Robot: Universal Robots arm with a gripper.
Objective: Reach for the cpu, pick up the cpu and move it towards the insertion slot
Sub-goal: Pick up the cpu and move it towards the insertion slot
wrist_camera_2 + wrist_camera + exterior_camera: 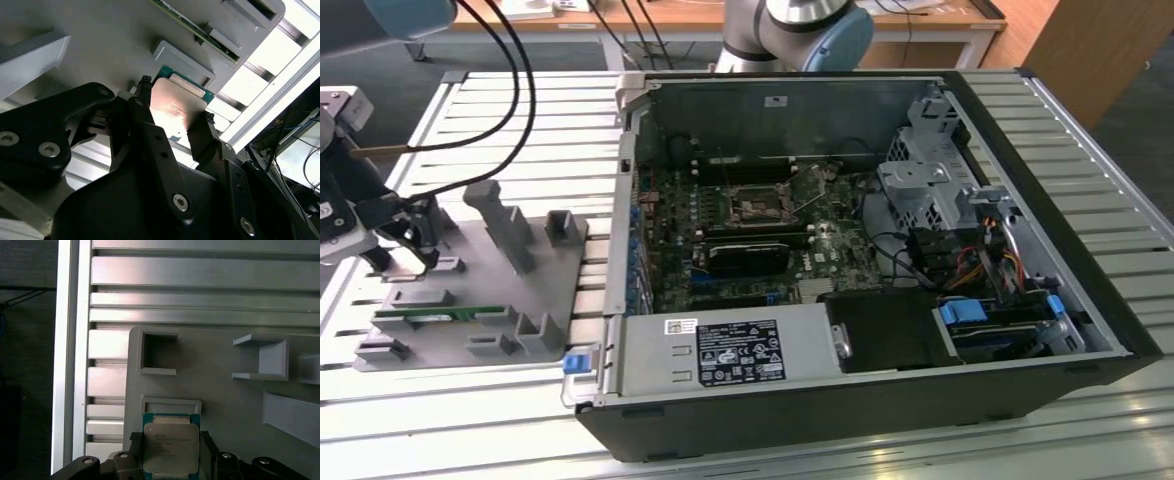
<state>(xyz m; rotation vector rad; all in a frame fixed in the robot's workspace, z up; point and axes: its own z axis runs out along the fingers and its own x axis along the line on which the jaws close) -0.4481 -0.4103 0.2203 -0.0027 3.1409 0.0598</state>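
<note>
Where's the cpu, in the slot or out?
Out. The cpu sits over the grey fixture at the end effector, outside the case; the insertion slot looks empty.

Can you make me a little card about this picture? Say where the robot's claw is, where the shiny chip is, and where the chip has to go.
gripper: down at the grey fixture, straddling the cpu
cpu: held in the claw just above the fixture, silver top up
insertion slot: on the green board inside the open computer case
memory stick: green, lying on the fixture
work so far: cpu reached, not yet at the slot
</note>
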